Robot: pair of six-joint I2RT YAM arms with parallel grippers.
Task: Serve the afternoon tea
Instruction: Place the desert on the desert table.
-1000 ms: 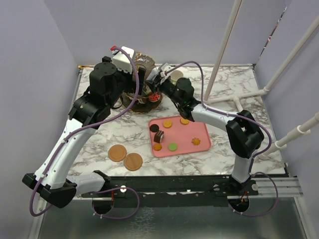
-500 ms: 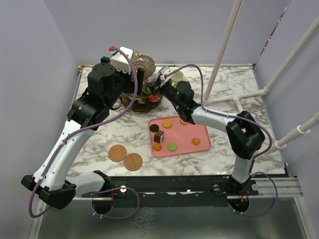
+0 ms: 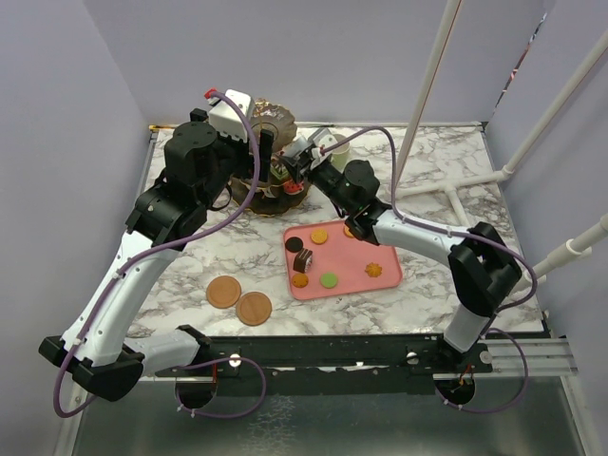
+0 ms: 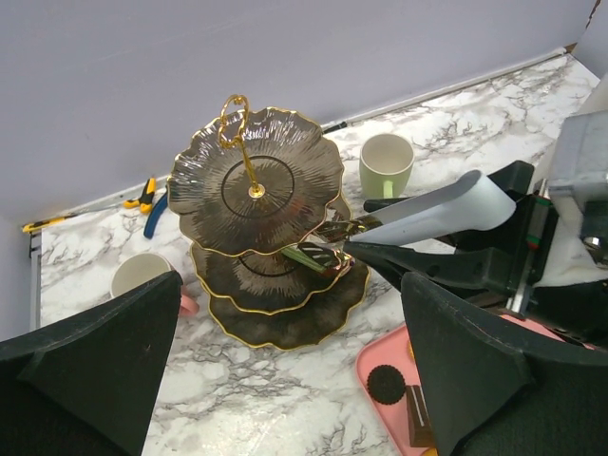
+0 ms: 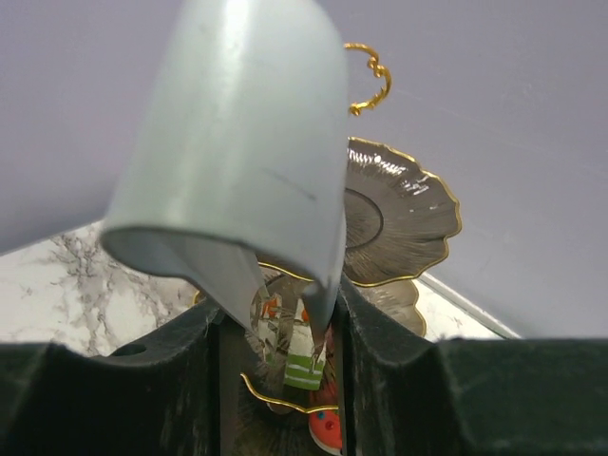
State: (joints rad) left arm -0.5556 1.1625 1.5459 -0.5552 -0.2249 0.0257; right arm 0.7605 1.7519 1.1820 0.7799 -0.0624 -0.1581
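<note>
The dark three-tier stand (image 3: 249, 197) with gold ring (image 4: 234, 106) stands at the back of the table. My right gripper (image 3: 288, 171) reaches in at its middle tier (image 4: 223, 271), part open near a green-and-white striped pastry (image 5: 306, 366) at that tier's rim. A red pastry (image 5: 328, 432) lies on the tier below. My left gripper (image 4: 290, 280) hovers wide open above the stand, holding nothing. The pale-green mug (image 4: 387, 163) sits right of the stand and the pink mug (image 4: 142, 280) left of it. Two brown coasters (image 3: 224, 292) (image 3: 255, 308) lie near the front.
The flat pink tray (image 3: 380, 249) right of centre holds several small pastries, among them a dark cookie (image 4: 387, 383) and a green one (image 3: 329, 279). Blue-handled pliers (image 4: 147, 199) lie by the back wall. White pipes (image 3: 446, 195) stand at the right.
My right gripper has moved slightly up and to the right. The left arm has drifted slightly left.
</note>
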